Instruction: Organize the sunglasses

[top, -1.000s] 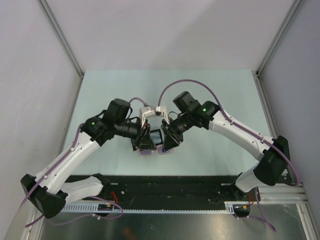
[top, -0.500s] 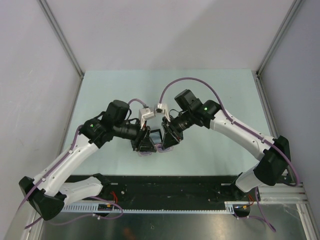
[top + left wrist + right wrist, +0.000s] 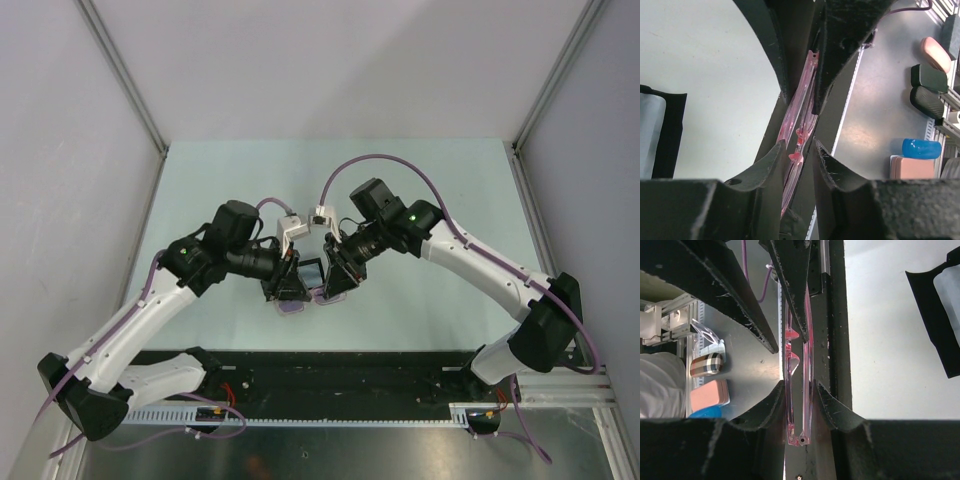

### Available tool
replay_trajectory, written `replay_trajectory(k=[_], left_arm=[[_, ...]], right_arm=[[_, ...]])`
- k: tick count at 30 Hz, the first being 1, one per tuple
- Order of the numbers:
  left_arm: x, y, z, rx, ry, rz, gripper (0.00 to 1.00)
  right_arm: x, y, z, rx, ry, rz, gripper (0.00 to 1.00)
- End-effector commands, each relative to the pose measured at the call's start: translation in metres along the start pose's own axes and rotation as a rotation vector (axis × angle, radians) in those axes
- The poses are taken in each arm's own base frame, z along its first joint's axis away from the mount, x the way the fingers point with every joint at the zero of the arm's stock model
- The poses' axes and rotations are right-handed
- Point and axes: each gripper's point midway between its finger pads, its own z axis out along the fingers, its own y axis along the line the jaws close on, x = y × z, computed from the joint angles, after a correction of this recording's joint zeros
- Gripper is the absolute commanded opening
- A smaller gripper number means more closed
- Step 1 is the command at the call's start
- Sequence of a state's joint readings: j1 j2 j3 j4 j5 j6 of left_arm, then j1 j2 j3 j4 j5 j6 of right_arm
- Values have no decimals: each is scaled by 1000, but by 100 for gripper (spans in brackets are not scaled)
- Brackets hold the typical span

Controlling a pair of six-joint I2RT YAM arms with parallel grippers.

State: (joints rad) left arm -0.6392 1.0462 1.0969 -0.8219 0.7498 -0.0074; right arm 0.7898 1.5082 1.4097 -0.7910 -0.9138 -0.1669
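- Two arms reach in from the near edge and meet at mid-table, with their tips facing each other.
- The left gripper (image 3: 288,290) is clamped on the folded sunglasses (image 3: 296,305) from the left. Its wrist view shows the pink frame (image 3: 800,115) pinched between its fingers (image 3: 776,155).
- The right gripper (image 3: 335,284) is closed on the same pair (image 3: 790,410) from the right, over the near-middle of the pale green table (image 3: 420,190).
- Just beyond the sunglasses, between the two wrists, lies a black case (image 3: 312,272).
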Motion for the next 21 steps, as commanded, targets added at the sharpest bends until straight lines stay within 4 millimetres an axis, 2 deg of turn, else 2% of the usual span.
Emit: replay_trajectory(k=[1,9,14,15,17,19,20,21], left_arm=[[-5,-9,-5,12,-6,42,28],[-6,-7,-5,0,-5,32,0],[-6,-5,-6,-14,-8,40,0],[-7,-5,-6,-18,-10,42,0],[-9,-3,-8,-34,-17,53,0],[-10,-3,-9,-38,-20,59,0],[-11,-4,-9,-35,-24,63,0],[-11,-3,-9,-40,-24,66,0]], right_arm=[[-29,16,-12,-11,-89,-104,8],[-28,14,-10,3,-82,-104,8],[-29,14,-10,11,-86,-106,16],[-30,14,-10,12,-86,-108,25],[-30,13,-10,18,-86,-107,33],[-29,13,-11,20,-88,-115,48],[-30,13,-12,23,-92,-120,59],[-32,13,-14,33,-102,-131,64]])
